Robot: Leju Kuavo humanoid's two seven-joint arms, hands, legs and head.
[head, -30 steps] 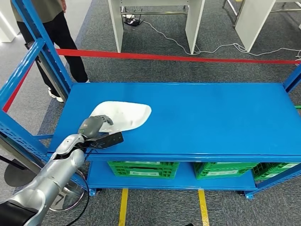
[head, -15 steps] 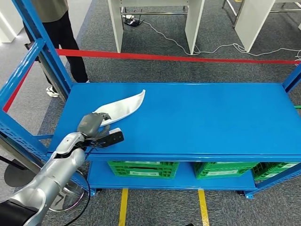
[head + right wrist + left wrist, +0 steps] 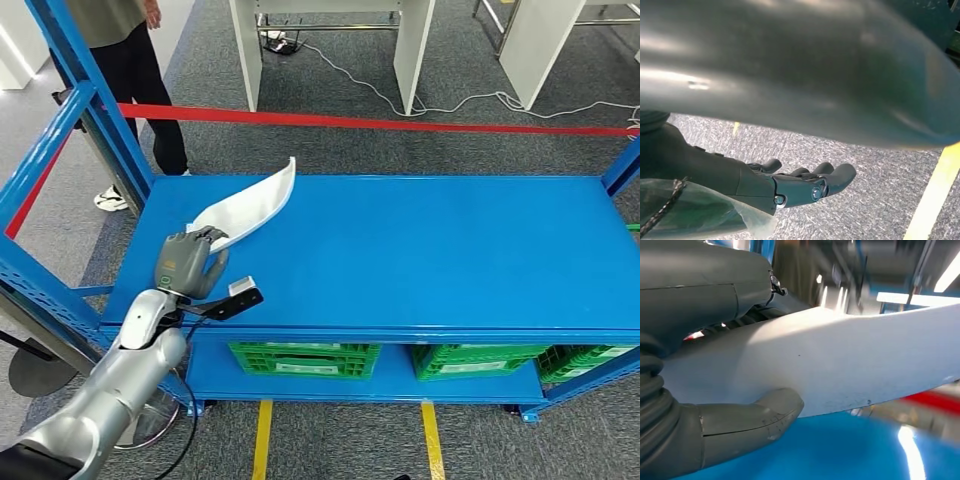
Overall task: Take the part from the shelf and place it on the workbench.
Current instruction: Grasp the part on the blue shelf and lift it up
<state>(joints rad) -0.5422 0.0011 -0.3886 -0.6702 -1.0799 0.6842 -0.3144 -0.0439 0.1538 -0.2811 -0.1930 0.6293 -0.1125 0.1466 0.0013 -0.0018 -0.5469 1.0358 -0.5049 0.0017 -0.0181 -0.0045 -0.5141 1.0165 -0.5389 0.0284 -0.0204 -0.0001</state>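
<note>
Near the front-left corner of the blue shelf (image 3: 423, 250), the left hand (image 3: 185, 265) grips the white curved part (image 3: 249, 212), thumb beneath and fingers over its near end. The part tilts upward, its far tip raised toward the shelf's back edge. The right hand (image 3: 806, 185) hangs over grey carpet (image 3: 851, 165), fingers loosely extended, holding nothing. Beyond the shelf a person (image 3: 121, 60) stands.

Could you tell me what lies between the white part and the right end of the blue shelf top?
Nothing: in the head view, the blue shelf top is bare from the white part, held by the left hand, to its right end.
</note>
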